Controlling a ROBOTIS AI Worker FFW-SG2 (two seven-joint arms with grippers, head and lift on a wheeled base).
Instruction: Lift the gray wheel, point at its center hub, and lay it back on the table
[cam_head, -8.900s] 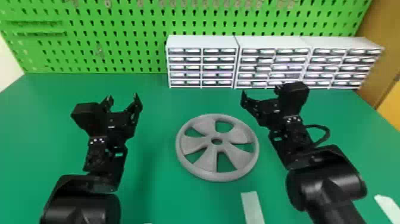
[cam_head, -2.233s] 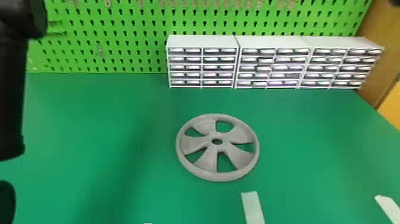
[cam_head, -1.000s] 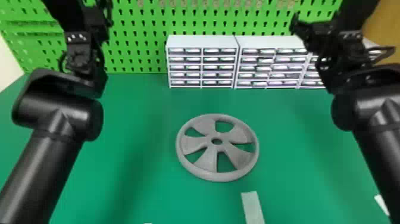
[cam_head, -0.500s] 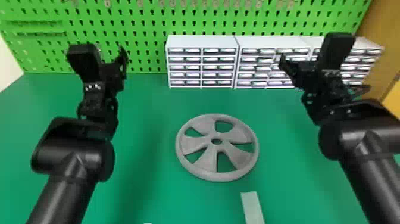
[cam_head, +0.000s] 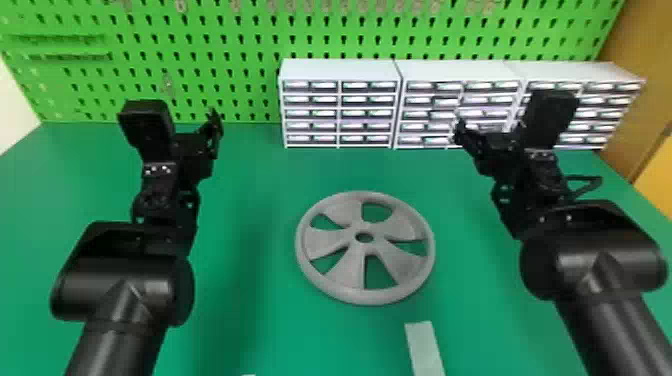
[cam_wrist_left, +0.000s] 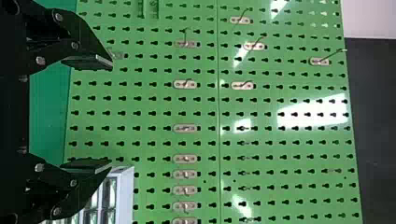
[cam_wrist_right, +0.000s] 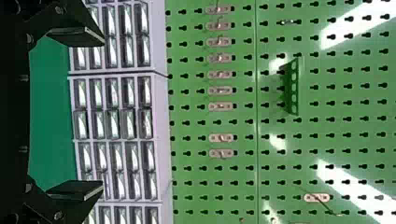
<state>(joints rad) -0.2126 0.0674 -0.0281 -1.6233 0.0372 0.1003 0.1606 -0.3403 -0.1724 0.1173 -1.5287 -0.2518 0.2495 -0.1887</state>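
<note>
Head view: the round gray wheel with broad spokes (cam_head: 345, 270) lies flat on the green tabletop (cam_head: 272, 175), nearer me than both the left end effector (cam_head: 207, 132) and the right end effector (cam_head: 480, 137), touching neither. Left wrist view: I see the left end effector (cam_wrist_left: 112, 113) spread wide, empty, before small metal hooks (cam_wrist_left: 185, 159) on green perforated pegboard (cam_wrist_left: 154, 105). Right wrist view: the right end effector (cam_wrist_right: 102, 113), likewise wide and empty, faces white drawer cabinets (cam_wrist_right: 159, 102); beyond, I see a green bracket (cam_wrist_right: 293, 88).

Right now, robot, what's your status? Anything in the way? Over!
Left gripper open, empty; right gripper open, empty. Gray wheel flat on green table, untouched. Pale strip nearby, not touching wheel.
</note>
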